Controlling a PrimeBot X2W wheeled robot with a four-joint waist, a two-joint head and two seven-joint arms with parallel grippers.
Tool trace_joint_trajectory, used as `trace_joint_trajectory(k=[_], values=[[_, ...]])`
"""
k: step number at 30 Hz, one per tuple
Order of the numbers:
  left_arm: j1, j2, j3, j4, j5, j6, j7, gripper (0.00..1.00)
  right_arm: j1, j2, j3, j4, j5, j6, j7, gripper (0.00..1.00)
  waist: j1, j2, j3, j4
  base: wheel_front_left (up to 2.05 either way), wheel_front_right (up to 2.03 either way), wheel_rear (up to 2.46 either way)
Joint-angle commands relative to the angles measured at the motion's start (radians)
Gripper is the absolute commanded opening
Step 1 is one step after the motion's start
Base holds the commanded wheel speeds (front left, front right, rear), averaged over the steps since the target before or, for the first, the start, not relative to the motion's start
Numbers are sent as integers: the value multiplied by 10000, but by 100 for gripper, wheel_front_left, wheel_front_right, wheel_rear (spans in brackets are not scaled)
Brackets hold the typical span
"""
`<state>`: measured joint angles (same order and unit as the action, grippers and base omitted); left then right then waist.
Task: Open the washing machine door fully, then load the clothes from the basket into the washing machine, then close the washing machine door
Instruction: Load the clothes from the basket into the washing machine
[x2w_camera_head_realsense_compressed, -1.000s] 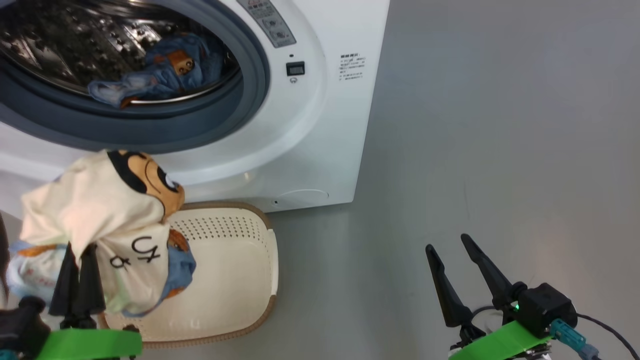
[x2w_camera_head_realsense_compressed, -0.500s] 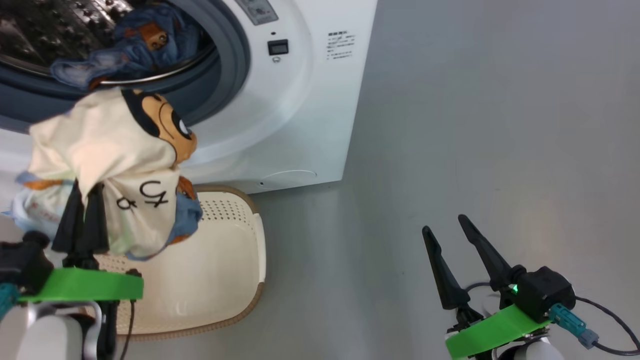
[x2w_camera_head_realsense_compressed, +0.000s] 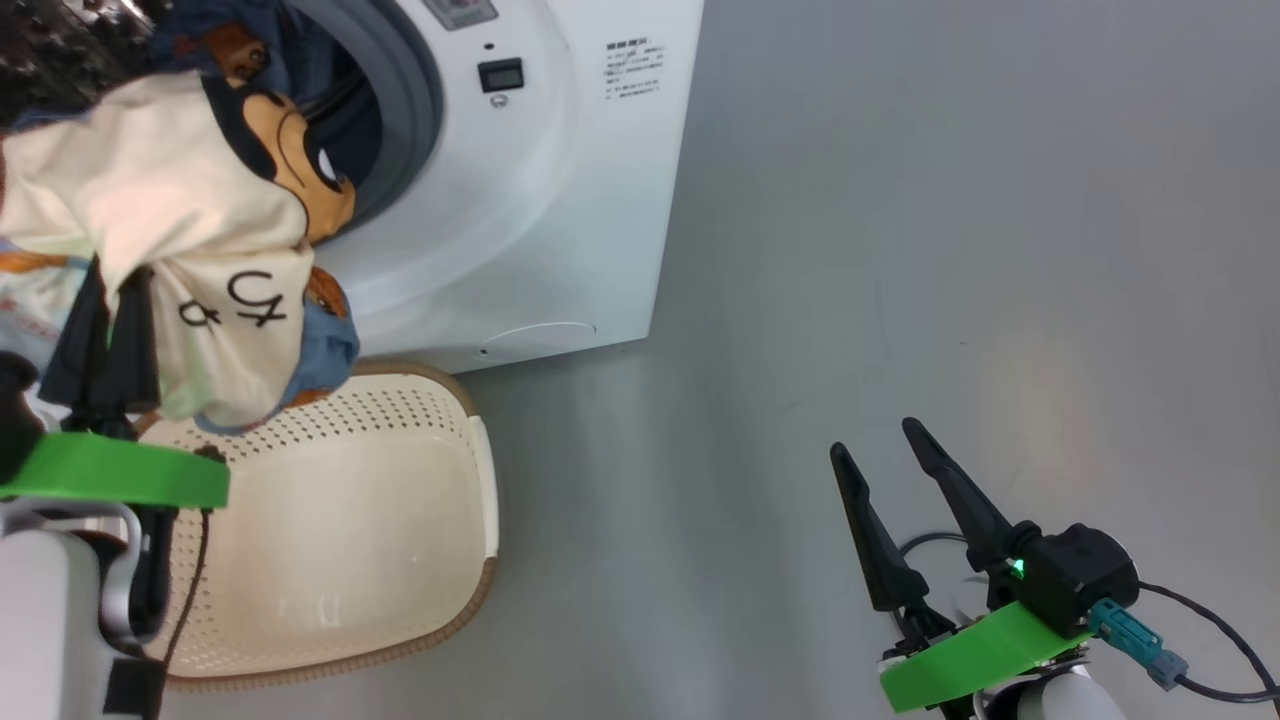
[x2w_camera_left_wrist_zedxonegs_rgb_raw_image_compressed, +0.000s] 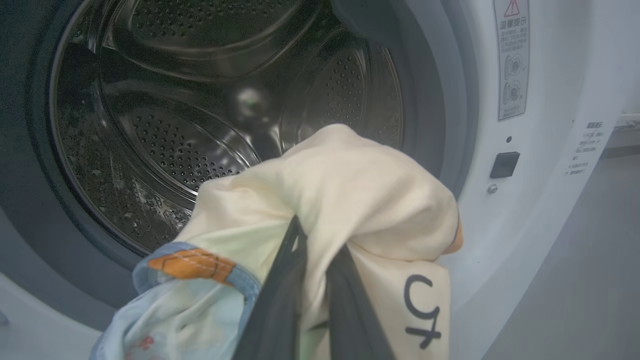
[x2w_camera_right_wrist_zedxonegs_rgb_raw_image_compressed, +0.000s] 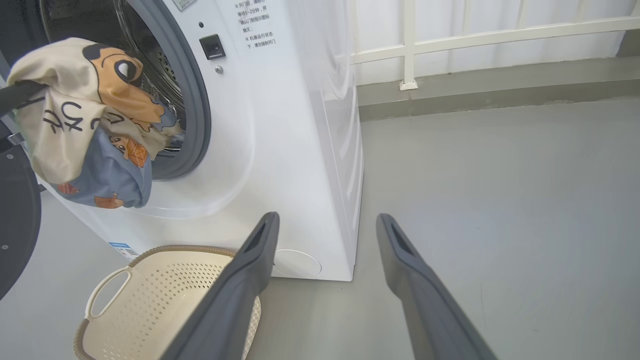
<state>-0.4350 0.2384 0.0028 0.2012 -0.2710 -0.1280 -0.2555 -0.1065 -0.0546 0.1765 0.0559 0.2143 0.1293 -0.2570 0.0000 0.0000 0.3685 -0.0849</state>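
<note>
Leftmost, the washing machine door (x2w_camera_right_wrist_zedxonegs_rgb_raw_image_compressed: 17, 215) stands swung open, its black rim showing at the edge of the right wrist view. Beside it the left claw (x2w_camera_left_wrist_zedxonegs_rgb_raw_image_compressed: 312, 250) is pinched tight on the clothes. These are a cream garment (x2w_camera_head_realsense_compressed: 170, 200) with an orange-brown cartoon face and black hand-drawn lettering I cannot make out, bundled with a light-blue garment (x2w_camera_right_wrist_zedxonegs_rgb_raw_image_compressed: 107, 180) that has orange patches. The bundle hangs in front of the mouth of the washing machine (x2w_camera_head_realsense_compressed: 560, 200), blocking the lower part of the steel drum (x2w_camera_left_wrist_zedxonegs_rgb_raw_image_compressed: 200, 125) from the left wrist view, just inside the grey gasket (x2w_camera_right_wrist_zedxonegs_rgb_raw_image_compressed: 197, 115).

On the white front panel are a warning label (x2w_camera_left_wrist_zedxonegs_rgb_raw_image_compressed: 510, 60) with a red triangle and Chinese characters, a small black square window (x2w_camera_head_realsense_compressed: 500, 75), and a block of fine print (x2w_camera_head_realsense_compressed: 632, 68). Low down is a blue sticker (x2w_camera_right_wrist_zedxonegs_rgb_raw_image_compressed: 120, 248). All of this writing is too small to read. The basket (x2w_camera_head_realsense_compressed: 330, 520) sits on the grey floor (x2w_camera_head_realsense_compressed: 900, 250) just in front of the machine, lower than the bundle.

Well to the right, the right claw (x2w_camera_head_realsense_compressed: 875, 438) is spread wide and holds nothing. A white railing (x2w_camera_right_wrist_zedxonegs_rgb_raw_image_compressed: 410, 45) runs behind it.
</note>
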Motion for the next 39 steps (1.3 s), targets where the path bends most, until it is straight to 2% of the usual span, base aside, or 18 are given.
trace_joint_trajectory(k=[1, 11, 22, 39], values=[[-328, 426, 301, -178, -75, -26, -63, 0, -140, 43, 233, -265, 7, 14, -48, 100, 0, 0, 81, -77, 0, 0, 0], [-1728, 1143, 136, 1005, -419, -26, -63, 0, -350, 43, 314, -395, 81, 14, -48, 100, 0, 0, 794, -398, 0, 0, 0], [-3918, 2193, -367, 2800, -822, -26, 84, 0, -667, 43, 451, -556, 235, 14, -48, 100, 0, 0, 1921, -778, 0, 0, 0], [-7068, 3020, -1549, 4743, -1313, -27, 671, 0, -1102, 43, 751, -698, 584, 14, -48, 100, 0, 0, 3331, -1197, 0, 0, 0]])
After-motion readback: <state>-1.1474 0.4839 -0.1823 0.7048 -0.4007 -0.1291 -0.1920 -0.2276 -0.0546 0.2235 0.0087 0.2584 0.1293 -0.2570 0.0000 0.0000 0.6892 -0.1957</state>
